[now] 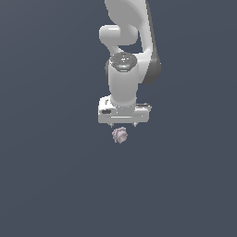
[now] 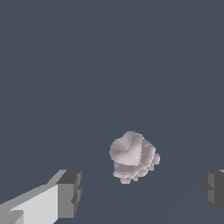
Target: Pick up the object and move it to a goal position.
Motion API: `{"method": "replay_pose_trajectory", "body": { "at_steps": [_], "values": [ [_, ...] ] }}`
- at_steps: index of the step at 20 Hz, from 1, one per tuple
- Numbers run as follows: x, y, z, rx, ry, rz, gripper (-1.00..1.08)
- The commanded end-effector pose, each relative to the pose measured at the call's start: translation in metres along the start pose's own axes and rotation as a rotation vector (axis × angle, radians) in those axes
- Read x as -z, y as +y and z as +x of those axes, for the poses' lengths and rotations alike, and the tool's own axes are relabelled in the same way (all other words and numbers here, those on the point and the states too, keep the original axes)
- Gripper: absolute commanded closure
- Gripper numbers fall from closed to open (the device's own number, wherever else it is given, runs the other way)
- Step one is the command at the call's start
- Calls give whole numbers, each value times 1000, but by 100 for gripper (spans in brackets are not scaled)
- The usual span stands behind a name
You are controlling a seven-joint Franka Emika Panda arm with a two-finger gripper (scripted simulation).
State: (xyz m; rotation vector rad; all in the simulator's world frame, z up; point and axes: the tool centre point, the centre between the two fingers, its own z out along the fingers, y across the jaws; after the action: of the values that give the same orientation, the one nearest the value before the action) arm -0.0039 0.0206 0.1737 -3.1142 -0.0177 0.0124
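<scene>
The object [image 1: 120, 135] is a small knobbly pale pinkish-grey lump lying on the dark grey floor, just in front of and below my white gripper [image 1: 123, 125] in the exterior view. In the wrist view the object [image 2: 132, 157] lies between and a little ahead of the two fingertips. One grey fingertip [image 2: 70, 194] and the other [image 2: 213, 191] stand wide apart with nothing between them. My gripper [image 2: 141, 192] is open and empty and does not touch the lump.
The white arm [image 1: 126, 41] rises behind the gripper toward the top of the exterior view. The plain dark grey floor [image 1: 51, 176] lies all around.
</scene>
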Motion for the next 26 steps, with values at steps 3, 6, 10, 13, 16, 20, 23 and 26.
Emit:
{"method": "replay_pose_trajectory", "body": {
  "at_steps": [3, 6, 10, 13, 16, 20, 23, 26],
  "values": [
    [0, 1, -1, -2, -3, 0, -92],
    [-1, 9, -4, -8, -16, 1, -92],
    [-2, 18, -7, -9, -33, 3, -92],
    [-2, 19, -8, -5, -34, 3, -92],
    [-2, 18, -7, -11, -32, 2, -92],
    [-4, 18, -8, -39, -31, 2, -92],
    [-7, 17, -9, -73, -30, 1, -92],
    [-10, 17, -10, -119, -29, -1, -92]
  ]
}}
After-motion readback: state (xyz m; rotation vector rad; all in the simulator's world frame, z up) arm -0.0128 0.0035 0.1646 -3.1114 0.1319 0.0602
